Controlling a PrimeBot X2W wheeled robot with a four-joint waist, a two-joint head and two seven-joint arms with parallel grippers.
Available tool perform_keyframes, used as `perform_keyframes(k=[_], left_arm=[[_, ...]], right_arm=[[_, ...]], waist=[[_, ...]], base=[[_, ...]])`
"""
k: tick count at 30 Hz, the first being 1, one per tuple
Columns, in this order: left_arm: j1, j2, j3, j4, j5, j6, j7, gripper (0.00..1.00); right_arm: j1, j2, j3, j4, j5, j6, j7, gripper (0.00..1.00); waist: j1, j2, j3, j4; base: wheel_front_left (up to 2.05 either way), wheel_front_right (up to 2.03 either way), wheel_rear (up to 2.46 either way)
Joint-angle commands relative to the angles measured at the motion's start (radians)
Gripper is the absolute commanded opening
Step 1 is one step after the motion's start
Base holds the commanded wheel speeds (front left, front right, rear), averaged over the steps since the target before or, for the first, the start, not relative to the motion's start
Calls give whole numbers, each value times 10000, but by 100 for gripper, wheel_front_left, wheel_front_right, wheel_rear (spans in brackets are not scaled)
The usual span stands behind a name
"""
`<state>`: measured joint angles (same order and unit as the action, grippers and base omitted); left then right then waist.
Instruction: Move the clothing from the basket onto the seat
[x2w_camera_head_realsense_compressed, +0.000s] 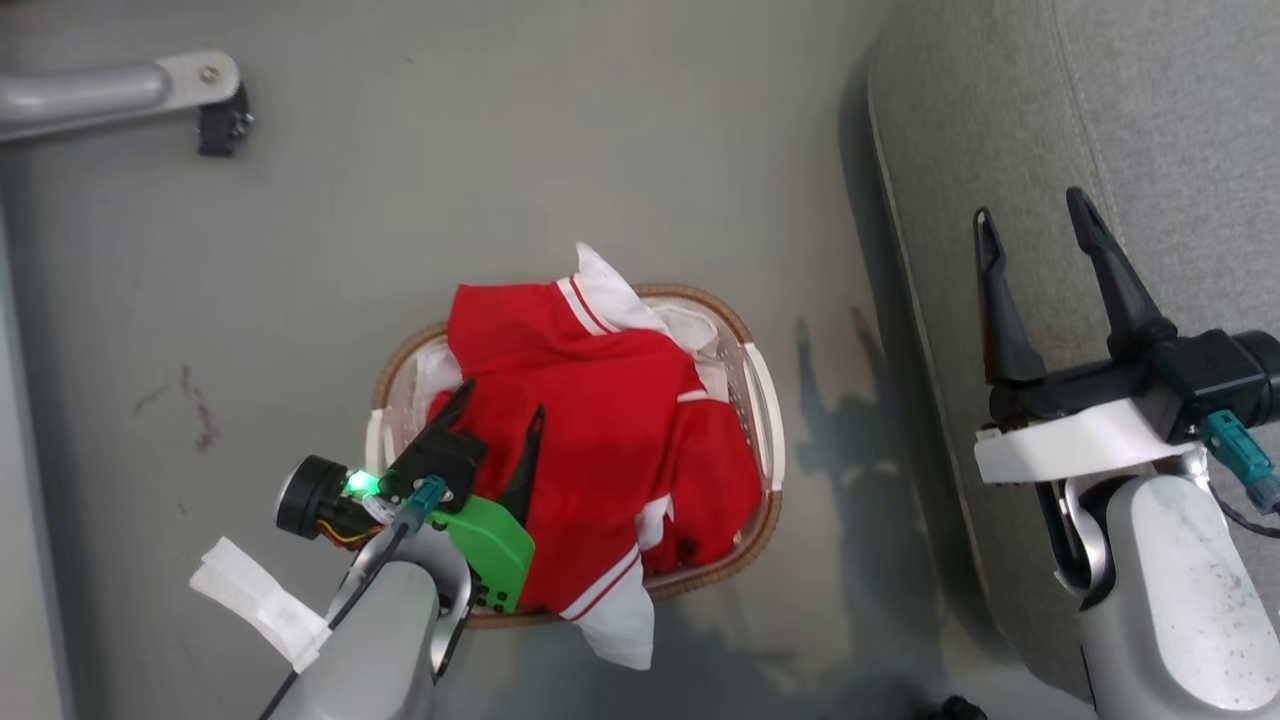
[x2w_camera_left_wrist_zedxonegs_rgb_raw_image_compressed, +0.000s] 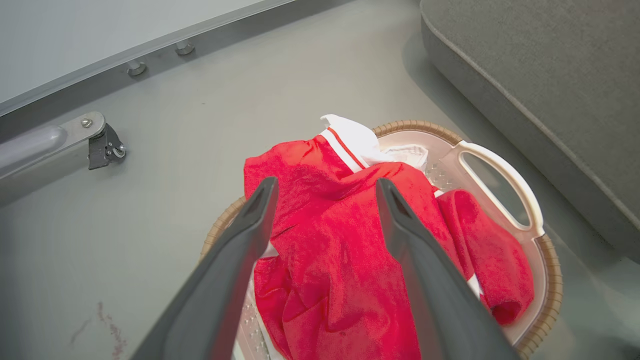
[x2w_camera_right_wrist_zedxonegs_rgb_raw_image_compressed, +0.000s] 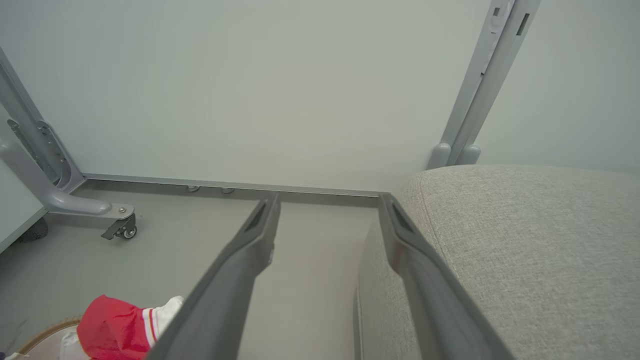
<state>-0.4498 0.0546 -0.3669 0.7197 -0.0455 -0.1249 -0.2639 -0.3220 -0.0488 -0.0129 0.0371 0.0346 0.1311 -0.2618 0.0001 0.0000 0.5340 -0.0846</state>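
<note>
**ITEM.** Clothing (x2w_camera_head_realsense_compressed: 590, 430): bright red sports fabric with white panels and thin stripe trim. Heaped in basket (x2w_camera_head_realsense_compressed: 772, 400) and piled above the woven rim. In the head view, one white-edged corner hanging over the rim at 6 o'clock, another white flap standing up at 12 o'clock. Separate pieces not distinguishable in the heap. None yet on seat (x2w_camera_head_realsense_compressed: 1150, 120).

**LOCATION.** Basket on floor (x2w_camera_head_realsense_compressed: 500, 150). Seat at 3 o'clock of it, near but apart.

**HANDLING (judged).** Light, limp, no stiffness, not fragile. Likely to drape and trail when lifted, with loose ends apt to snag on rim or handle. Probably a slick weave, so best pinched on a thick fold, not a single layer. Best hold: raised ridge of red folds at centre of heap. White sheet (x2w_camera_head_realsense_compressed: 700, 330) beneath to be left alone.

**LEFT GRIPPER** (x2w_camera_head_realsense_compressed: 502, 400). Fingers spread wide, nothing held. Poised over the heap from 7 o'clock. Contact of tips with cloth not discernible.

**RIGHT GRIPPER** (x2w_camera_head_realsense_compressed: 1030, 207). Fingers spread wide, empty. Above seat's near edge, well apart from basket.
</note>
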Motion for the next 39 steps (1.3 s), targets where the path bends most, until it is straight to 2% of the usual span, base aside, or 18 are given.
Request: perform_keyframes(k=[1,11,21,32,33,34,35,36,38,39], left_arm=[[-332,159,-52,244,72,-45,-10,100],[-1610,502,-597,2150,415,-48,-10,100],[-2787,648,-679,3970,502,426,-10,100],[-3625,615,-954,5310,441,326,614,100],[-3655,602,-956,5349,406,303,717,86],[-3680,589,-959,5394,366,294,822,47],[-3696,582,-962,5427,344,280,927,38],[-3694,575,-979,5460,316,280,1022,18],[-3660,553,-1003,5521,258,257,1223,0],[-3643,543,-1003,5542,233,245,1285,0]], right_arm=[[-237,-28,36,-131,129,-6,-49,100],[-784,-28,250,-550,633,-6,-48,100],[-849,-28,516,-746,1104,-6,-48,100],[-960,-29,622,-732,1464,-6,-48,100],[-966,-29,623,-722,1466,-6,-48,100],[-969,-29,632,-709,1489,-6,-49,100],[-970,-29,638,-697,1502,-6,-49,100],[-960,-29,646,-689,1512,-6,-48,100],[-932,-29,652,-668,1520,-6,-48,100],[-921,-29,655,-658,1516,-6,-48,100]], waist=[[-1,0,1152,-704],[-1,0,2221,-1207],[-1,0,2739,-1532],[-1,0,3018,-1822],[-1,0,3021,-1834],[-1,0,3020,-1850],[-1,0,3013,-1862],[-1,0,2999,-1874],[-1,0,2959,-1884],[-1,0,2939,-1884]], base=[[0,0,0],[0,0,0],[0,0,0],[0,0,0],[0,0,0],[0,0,0],[0,0,0],[0,0,0],[0,0,0],[0,0,0]])
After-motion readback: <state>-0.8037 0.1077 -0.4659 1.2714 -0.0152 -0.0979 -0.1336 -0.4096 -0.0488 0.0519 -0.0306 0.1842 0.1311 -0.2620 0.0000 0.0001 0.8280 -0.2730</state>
